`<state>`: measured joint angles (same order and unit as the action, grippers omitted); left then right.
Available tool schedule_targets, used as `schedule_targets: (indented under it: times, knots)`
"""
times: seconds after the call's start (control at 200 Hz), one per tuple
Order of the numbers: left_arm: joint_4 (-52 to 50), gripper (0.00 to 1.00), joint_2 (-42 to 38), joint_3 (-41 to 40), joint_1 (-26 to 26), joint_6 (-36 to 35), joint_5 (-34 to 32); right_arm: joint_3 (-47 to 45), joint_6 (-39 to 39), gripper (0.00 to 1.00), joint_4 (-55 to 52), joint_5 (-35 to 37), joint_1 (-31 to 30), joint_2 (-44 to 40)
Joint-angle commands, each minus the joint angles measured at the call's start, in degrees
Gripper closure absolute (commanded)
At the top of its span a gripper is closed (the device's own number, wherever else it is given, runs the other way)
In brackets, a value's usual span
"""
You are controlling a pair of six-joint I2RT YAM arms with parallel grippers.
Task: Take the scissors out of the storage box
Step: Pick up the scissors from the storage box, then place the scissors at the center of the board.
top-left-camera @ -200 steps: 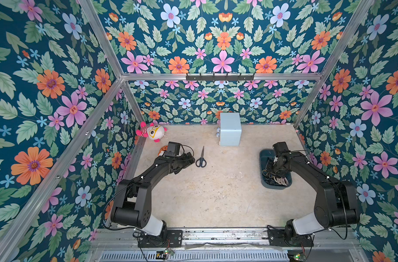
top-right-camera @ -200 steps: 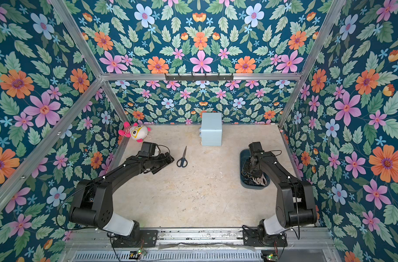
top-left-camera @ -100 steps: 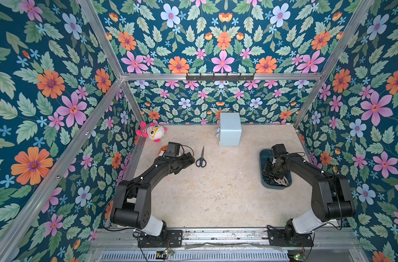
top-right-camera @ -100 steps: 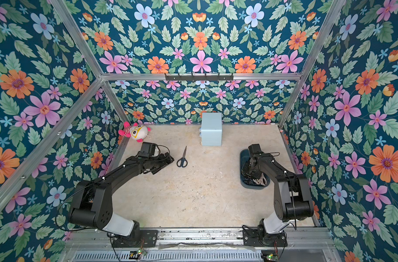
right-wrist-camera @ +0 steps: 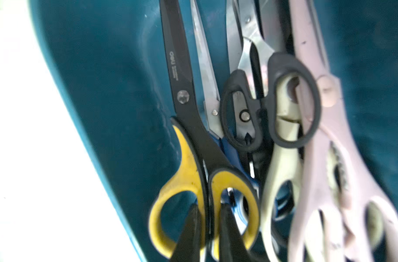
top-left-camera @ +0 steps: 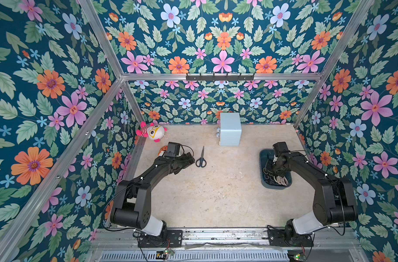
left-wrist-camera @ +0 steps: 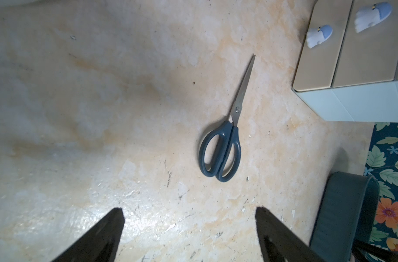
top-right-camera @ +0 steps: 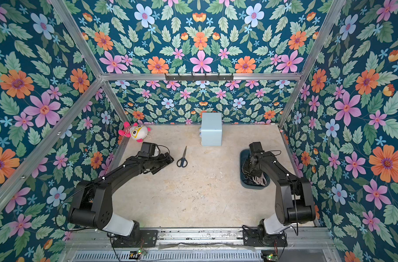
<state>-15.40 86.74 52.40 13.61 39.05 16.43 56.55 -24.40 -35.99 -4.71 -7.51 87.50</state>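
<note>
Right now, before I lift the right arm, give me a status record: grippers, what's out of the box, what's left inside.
left gripper: open, empty, near the dark blue scissors
right gripper: in the storage box, closed on the yellow-handled scissors
out of box: dark blue scissors, flat on the table
in box: pink shears, cream shears, black-handled scissors, among others

Mostly hidden beneath right arm [top-left-camera: 306,166] in both top views: boxed scissors [top-left-camera: 280,180]. Blurred, cropped by edge: pink shears [right-wrist-camera: 343,158].
</note>
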Motion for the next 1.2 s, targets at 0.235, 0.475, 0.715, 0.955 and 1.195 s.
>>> schedule_targets:
  times: [0.235, 0.475, 0.715, 0.955, 1.195]
  knots:
    - [0.02, 0.05, 0.16, -0.04, -0.01, 0.11, -1.12, 4.15, -1.06, 1.00, -4.79, -1.55, -0.43, -6.33]
    - [0.48, 0.04, 0.13, -0.19, -0.13, 0.89, -2.88, 4.53, -10.03, 1.00, 2.04, -3.20, -9.47, -11.07]
    - [-0.93, 0.04, -0.83, -0.38, -0.60, 0.85, -4.36, 5.84, -18.62, 1.00, 12.81, -1.94, -22.60, -4.05]
    - [-2.30, 0.03, -4.55, -2.79, -1.52, 0.63, -6.12, 16.52, -22.66, 1.00, 14.05, 1.91, -32.36, 14.60]
    - [-2.89, 0.03, -7.10, -4.79, -2.43, 1.07, -6.37, 31.48, -23.35, 1.00, 8.17, 5.05, -34.59, 29.98]
